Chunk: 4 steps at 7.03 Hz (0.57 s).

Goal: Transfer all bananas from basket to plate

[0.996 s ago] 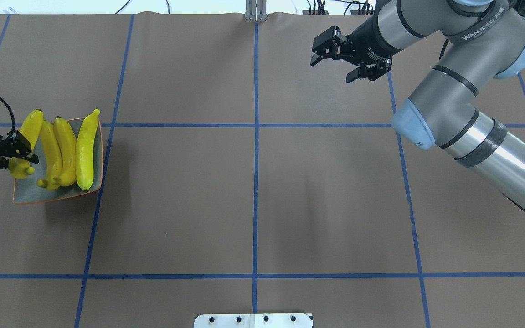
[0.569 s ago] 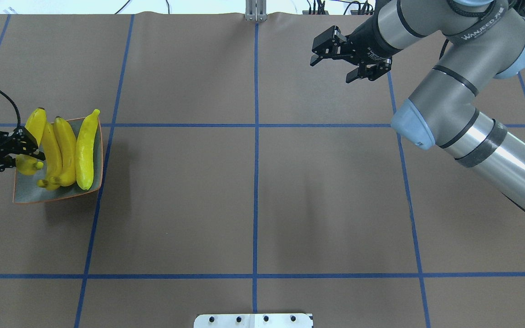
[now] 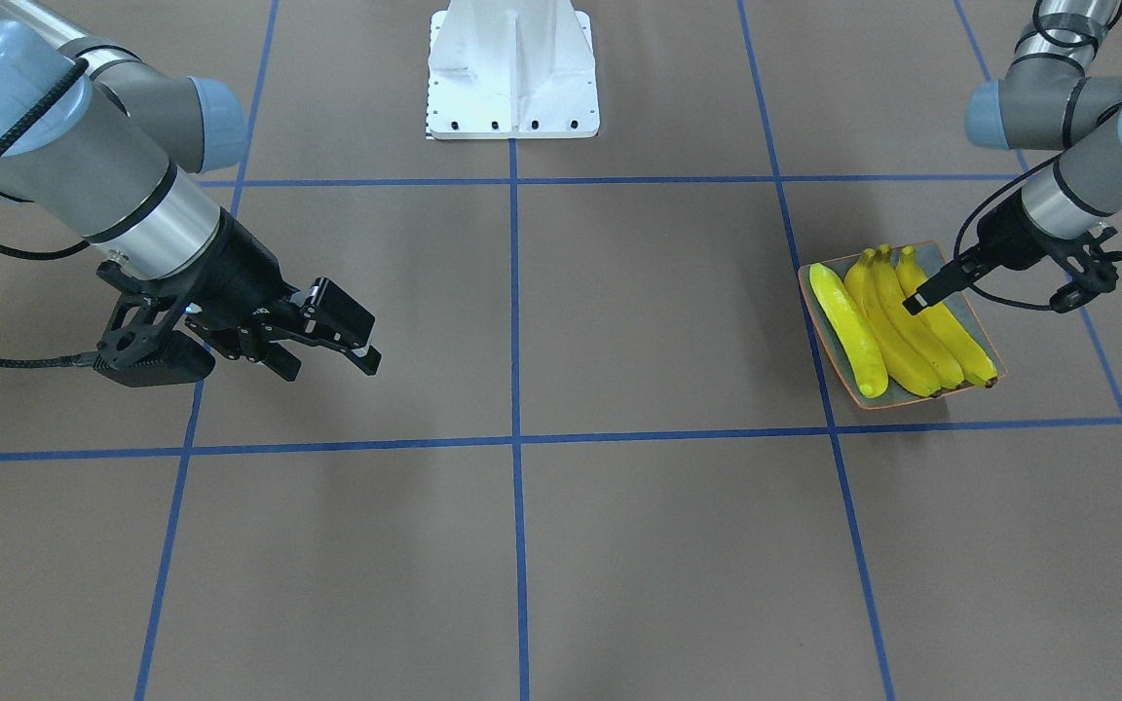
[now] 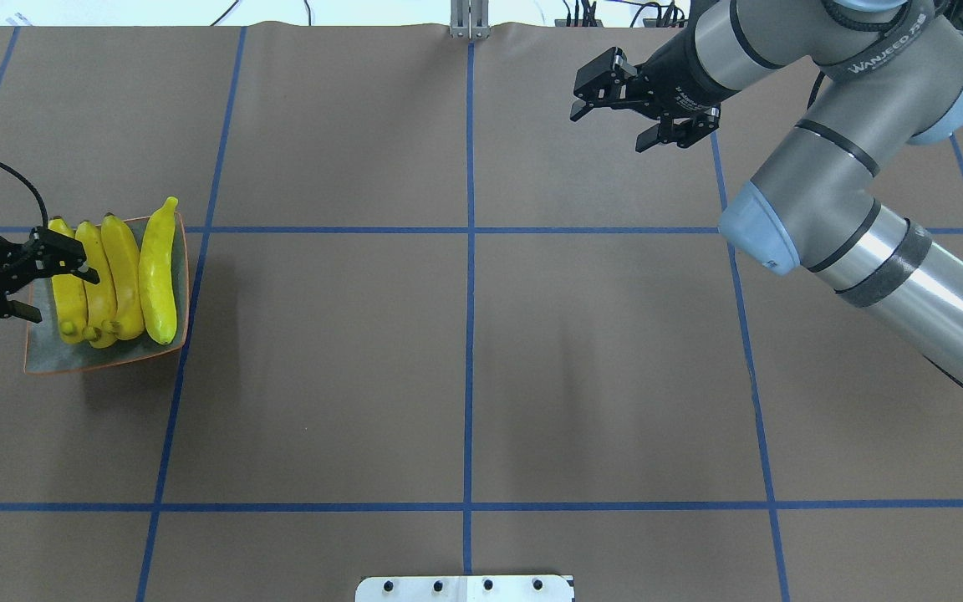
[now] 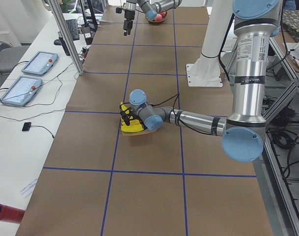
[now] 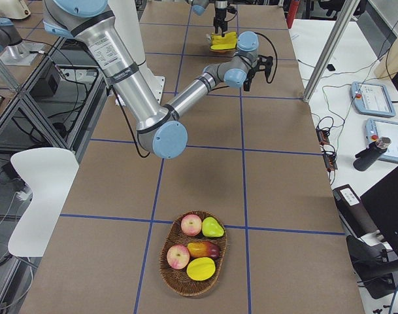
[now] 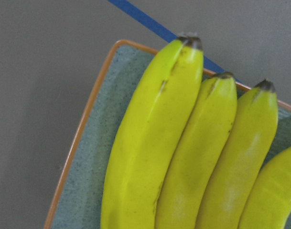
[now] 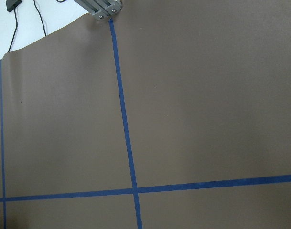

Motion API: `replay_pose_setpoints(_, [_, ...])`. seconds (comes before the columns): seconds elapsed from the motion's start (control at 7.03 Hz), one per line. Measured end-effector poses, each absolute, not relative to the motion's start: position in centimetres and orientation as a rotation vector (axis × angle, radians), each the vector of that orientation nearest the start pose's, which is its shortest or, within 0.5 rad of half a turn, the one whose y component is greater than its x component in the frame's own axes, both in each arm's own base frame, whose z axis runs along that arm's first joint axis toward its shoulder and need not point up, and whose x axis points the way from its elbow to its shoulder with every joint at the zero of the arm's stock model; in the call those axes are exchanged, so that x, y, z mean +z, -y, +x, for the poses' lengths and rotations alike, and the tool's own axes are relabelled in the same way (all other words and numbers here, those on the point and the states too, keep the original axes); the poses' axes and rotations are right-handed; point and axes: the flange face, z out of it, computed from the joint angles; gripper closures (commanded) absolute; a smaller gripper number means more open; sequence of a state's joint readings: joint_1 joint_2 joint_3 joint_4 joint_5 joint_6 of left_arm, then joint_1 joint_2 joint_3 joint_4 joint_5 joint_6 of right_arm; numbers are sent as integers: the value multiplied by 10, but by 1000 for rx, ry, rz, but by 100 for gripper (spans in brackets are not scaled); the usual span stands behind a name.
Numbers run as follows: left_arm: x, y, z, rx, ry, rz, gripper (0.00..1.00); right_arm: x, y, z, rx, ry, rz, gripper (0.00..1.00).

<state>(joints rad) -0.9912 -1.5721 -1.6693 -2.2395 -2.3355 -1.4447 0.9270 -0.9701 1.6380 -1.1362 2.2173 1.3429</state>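
Note:
Three bananas (image 4: pixel 122 276) and a yellow squash lie side by side on the grey-blue, orange-rimmed plate (image 4: pixel 55 355) at the table's left. The rightmost one (image 4: pixel 158 272), the squash, is paler. They also show in the front view (image 3: pixel 897 326) and close up in the left wrist view (image 7: pixel 150 143), on the plate (image 7: pixel 88 157). My left gripper (image 4: pixel 48 284) is open and empty. It straddles the leftmost banana (image 4: pixel 69 293), which rests on the plate. My right gripper (image 4: pixel 609 131) is open and empty above the far right of the table, seen too in the front view (image 3: pixel 330 370).
A woven basket (image 6: pixel 191 254) holding apples and other fruit, with no bananas in it, stands at the table's right end. The white robot base (image 3: pixel 512 68) is at the near middle edge. Blue tape lines cross the brown table cover.
My left gripper carried the leftmost banana to the right onto the plate beside the others, then opened and let it go. The right arm has not moved.

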Motion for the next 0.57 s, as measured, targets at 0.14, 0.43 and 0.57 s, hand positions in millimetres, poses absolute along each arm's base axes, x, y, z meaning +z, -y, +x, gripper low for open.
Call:
replay_pose_setpoints(0.14, [525, 465, 228, -487, -1019, -225, 0, 217, 576, -338, 258, 1204, 94, 0])
replay_pose_setpoints(0.43, [495, 473, 222, -447, -1061, -167, 0, 224, 584, -316, 259, 1198, 97, 0])
replay_pose_setpoints(0.57, [482, 479, 207, -413, -1079, -103, 0, 245, 593, -290, 236, 1169, 115, 0])
